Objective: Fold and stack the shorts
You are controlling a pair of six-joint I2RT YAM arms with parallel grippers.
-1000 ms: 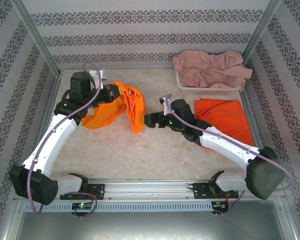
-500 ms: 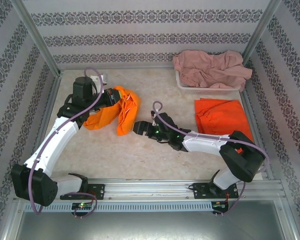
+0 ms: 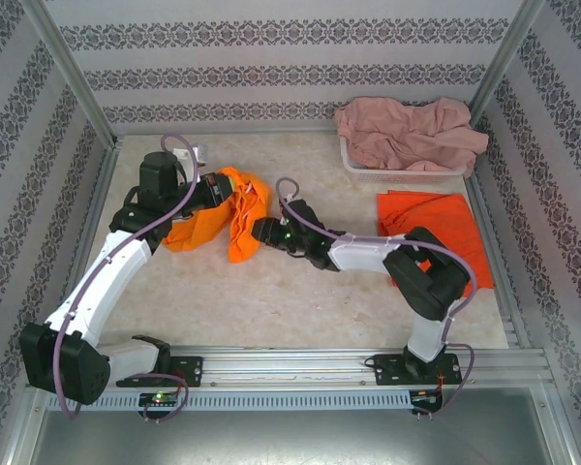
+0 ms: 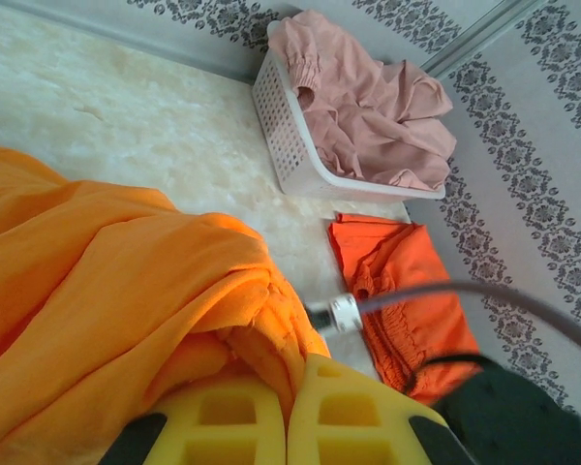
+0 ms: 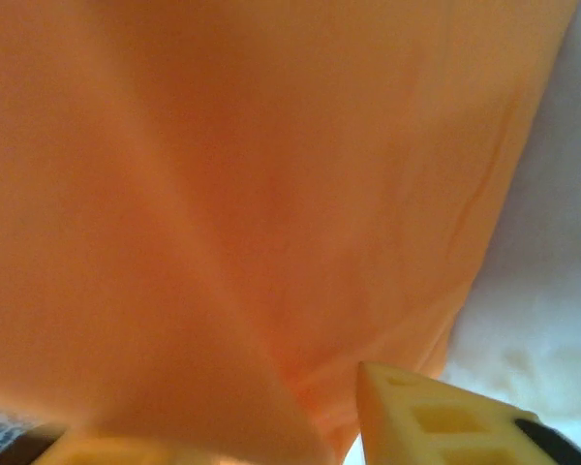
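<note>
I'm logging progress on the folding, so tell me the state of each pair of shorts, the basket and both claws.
Bunched orange shorts: crumpled, not folded.
Other orange shorts: folded, flat on the table.
Pink shorts: crumpled heap in the basket.
Basket: upright, holding the pink shorts.
Left claw: shut on the bunched orange shorts.
Right claw: cloth of those shorts between its fingers, grip unclear.

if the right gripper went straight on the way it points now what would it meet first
The bunched orange shorts held by the left gripper. The cloth lies right at the tips of the right gripper, probably between them, though depth is unclear.
</note>
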